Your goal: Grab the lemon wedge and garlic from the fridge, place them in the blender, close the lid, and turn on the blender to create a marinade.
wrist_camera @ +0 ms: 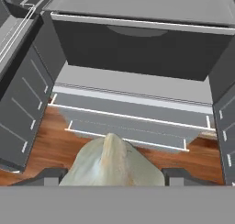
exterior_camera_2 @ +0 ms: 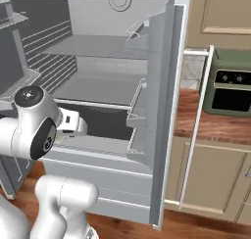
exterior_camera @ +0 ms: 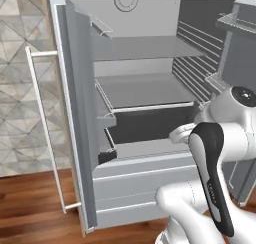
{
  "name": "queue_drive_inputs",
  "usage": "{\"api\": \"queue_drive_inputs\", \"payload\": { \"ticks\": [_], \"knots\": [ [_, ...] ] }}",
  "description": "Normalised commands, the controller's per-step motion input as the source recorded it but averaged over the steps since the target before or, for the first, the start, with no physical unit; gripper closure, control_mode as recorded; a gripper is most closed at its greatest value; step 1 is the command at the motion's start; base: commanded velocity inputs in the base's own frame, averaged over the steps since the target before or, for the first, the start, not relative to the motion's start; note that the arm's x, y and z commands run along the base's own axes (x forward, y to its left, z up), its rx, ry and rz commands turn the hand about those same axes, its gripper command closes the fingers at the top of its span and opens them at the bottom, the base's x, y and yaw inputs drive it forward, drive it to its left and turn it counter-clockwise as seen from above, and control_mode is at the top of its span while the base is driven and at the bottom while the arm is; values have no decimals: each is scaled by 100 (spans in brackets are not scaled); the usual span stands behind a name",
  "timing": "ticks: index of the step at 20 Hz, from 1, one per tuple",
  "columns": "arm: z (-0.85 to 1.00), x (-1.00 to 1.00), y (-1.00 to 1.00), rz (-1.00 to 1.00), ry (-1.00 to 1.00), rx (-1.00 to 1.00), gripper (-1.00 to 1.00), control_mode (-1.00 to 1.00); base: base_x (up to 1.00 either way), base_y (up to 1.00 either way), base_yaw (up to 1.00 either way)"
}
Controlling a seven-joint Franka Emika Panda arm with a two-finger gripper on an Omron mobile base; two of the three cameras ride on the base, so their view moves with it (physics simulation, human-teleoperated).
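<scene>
At bottom centre of the hand view, the pale whitish rounded garlic lump (wrist_camera: 112, 163) is seen gripped betw. the widely spread dark fingertips (wrist_camera: 46, 176) of the pincer (wrist_camera: 111, 177), w/ the tall grey-silver fridge (wrist_camera: 137, 58), doors open, filling the upper frame and wooden floor (wrist_camera: 50, 140) at lower left.

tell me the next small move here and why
Probably pull the hand back out of the fridge toward the blender: the garlic already sits between the gripper fingertips, apparently held, with the fridge's lower shelves ahead.
</scene>
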Motion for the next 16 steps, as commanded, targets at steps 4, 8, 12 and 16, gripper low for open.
{"api": "queue_drive_inputs", "payload": {
  "ticks": [4,8,12,16],
  "knots": [
    [0,0,0,0,0,0,100,100,-56,7,-46],
    [0,0,0,0,0,0,100,100,-80,34,-50],
    [0,0,0,0,0,0,100,100,-89,66,-45],
    [0,0,0,0,0,0,100,100,-77,62,-46]
  ]
}}
